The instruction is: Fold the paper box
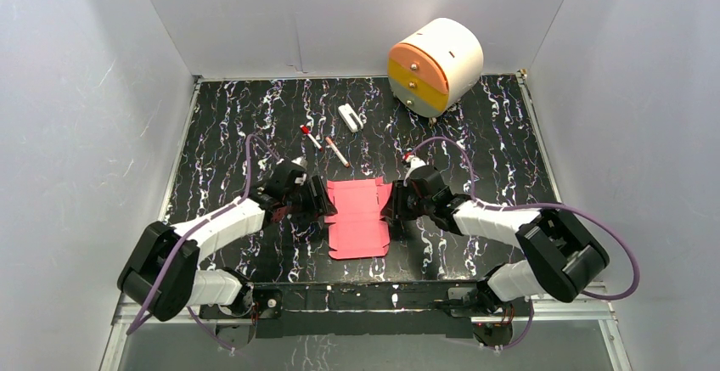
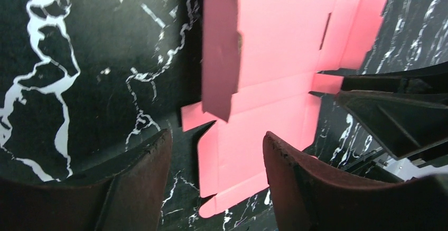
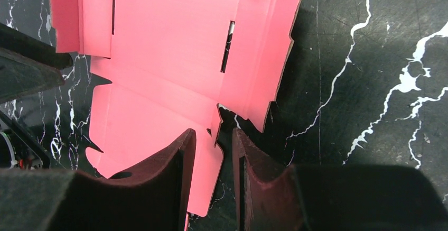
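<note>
**A:** Pink card, is that the box (image 1: 358, 216)? Where is it?

**B:** Yes. It is an unfolded cut-out sheet lying on the black marbled worktop (image 1: 492, 150). It sits in the middle of the near half, between the two arms.

**A:** Is it all flat?

**B:** Mostly. In the left wrist view, one flap (image 2: 221, 51) on the sheet's left edge stands up from the rest, and its face is in shade. The right edge flaps look tilted up a little, with a dark shadow beside them.

**A:** What about the left claw (image 1: 323, 201)?

**B:** It is low at the sheet's left edge with its jaws wide apart. Nothing is held. From its own camera, the near left corner of the sheet shows in the gap between them.

**A:** And the right claw (image 1: 389, 205)?

**B:** It is at the sheet's right edge, facing the other claw. Its fingers (image 3: 182, 151) are only slightly parted. A strip of the near right flap shows in the gap, with dark worktop beside it. Neither pad presses on the card, so it is not gripping.

**A:** Anything else out there?

**B:** A round white drawer unit (image 1: 435, 65) with orange and yellow fronts stands at the far right. Two pens (image 1: 337, 151) and a small white object (image 1: 349, 117) lie beyond the box, well apart from it.
</note>
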Controlling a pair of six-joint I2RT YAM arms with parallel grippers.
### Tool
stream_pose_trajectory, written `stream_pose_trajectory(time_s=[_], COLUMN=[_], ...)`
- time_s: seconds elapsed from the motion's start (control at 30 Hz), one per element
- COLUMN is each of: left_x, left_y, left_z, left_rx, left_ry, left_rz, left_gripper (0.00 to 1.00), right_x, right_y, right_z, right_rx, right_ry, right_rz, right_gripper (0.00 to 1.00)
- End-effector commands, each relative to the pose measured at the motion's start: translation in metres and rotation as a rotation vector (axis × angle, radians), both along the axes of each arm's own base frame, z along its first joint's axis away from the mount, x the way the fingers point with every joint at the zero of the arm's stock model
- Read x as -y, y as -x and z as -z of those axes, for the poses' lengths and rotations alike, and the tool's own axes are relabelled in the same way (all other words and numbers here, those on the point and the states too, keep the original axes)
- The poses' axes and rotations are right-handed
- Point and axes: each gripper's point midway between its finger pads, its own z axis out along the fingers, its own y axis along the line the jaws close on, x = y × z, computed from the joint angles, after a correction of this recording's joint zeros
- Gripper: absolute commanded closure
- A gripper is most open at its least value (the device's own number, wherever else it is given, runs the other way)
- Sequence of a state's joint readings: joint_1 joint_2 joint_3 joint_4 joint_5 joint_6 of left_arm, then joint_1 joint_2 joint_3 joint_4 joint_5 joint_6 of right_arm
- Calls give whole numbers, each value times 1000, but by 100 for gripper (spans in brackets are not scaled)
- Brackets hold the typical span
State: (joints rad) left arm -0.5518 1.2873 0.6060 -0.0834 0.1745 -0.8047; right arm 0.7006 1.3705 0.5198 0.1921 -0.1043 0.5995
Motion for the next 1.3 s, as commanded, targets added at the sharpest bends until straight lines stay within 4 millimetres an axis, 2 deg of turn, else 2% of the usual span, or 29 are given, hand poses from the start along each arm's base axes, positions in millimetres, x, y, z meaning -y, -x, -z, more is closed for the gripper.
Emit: stream_pose_trajectory(time_s=[0.0,0.33,0.53,0.77,1.03,1.17,1.27], left_x=[-3,7,6,1,6,-3,-5], left_y=[12,13,13,15,14,13,11], left_z=[9,20,23,25,24,31,28], left_rx=[-47,-89,-96,-105,-104,-101,-67], left_ry=[14,55,49,52,93,42,46], left_rz=[-11,4,-5,-28,-26,-46,-52], left_gripper=[38,38,38,39,42,42,46], right_x=[-15,-19,-20,-16,-15,-13,-13], right_y=[-13,-11,-9,-6,-1,-1,0], right_z=[-14,-4,2,4,8,11,11], right_rx=[44,13,-11,-31,-84,-92,-88], right_ry=[-55,-95,-109,-159,-239,-241,-236], right_rz=[-8,13,24,55,68,74,72], right_gripper=[59,67,84,99,100,100,100])
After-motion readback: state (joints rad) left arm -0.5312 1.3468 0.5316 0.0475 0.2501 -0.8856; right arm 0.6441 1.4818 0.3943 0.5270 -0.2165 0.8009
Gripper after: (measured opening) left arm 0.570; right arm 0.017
